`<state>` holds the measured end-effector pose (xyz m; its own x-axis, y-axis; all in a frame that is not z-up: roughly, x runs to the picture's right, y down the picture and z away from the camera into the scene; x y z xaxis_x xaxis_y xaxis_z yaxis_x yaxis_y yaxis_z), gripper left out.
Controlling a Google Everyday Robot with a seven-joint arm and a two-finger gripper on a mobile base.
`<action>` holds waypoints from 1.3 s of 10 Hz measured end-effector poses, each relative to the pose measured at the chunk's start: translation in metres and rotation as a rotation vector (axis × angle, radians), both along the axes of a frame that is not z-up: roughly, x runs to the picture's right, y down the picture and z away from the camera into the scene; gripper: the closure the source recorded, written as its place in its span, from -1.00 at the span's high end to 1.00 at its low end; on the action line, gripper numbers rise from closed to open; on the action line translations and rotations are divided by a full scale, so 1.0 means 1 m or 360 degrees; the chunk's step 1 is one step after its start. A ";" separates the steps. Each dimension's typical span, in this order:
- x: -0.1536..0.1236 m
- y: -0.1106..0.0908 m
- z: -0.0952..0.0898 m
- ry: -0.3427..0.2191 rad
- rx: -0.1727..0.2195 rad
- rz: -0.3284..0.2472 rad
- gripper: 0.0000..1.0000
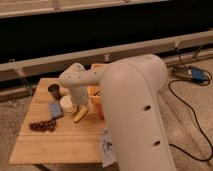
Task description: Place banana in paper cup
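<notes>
Camera view: reach step in hand. Claw [83,105] hangs spread just over the banana [79,117], which lies on the desk [45,145] beside the paper cup [67,104]. I judge nothing gripped. Next: lower, pinch banana, lift, carry over the cup.

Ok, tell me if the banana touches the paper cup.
Cannot tell: in the camera view the tool, low over the banana, hides its side toward the paper cup.
</notes>
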<state>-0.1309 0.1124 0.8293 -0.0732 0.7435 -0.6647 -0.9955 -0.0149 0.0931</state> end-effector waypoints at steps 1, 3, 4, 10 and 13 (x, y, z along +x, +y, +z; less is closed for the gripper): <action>0.002 0.001 0.006 0.0019 -0.0003 0.0003 0.30; 0.005 0.007 0.015 0.0040 -0.0005 0.0018 0.30; 0.005 0.009 0.019 0.0041 -0.0004 0.0040 0.30; 0.008 0.007 0.038 0.0063 0.0010 0.0155 0.30; 0.006 0.008 0.047 0.0082 0.0026 0.0174 0.30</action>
<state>-0.1246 0.1206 0.8766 -0.1884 0.7398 -0.6459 -0.9818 -0.1252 0.1429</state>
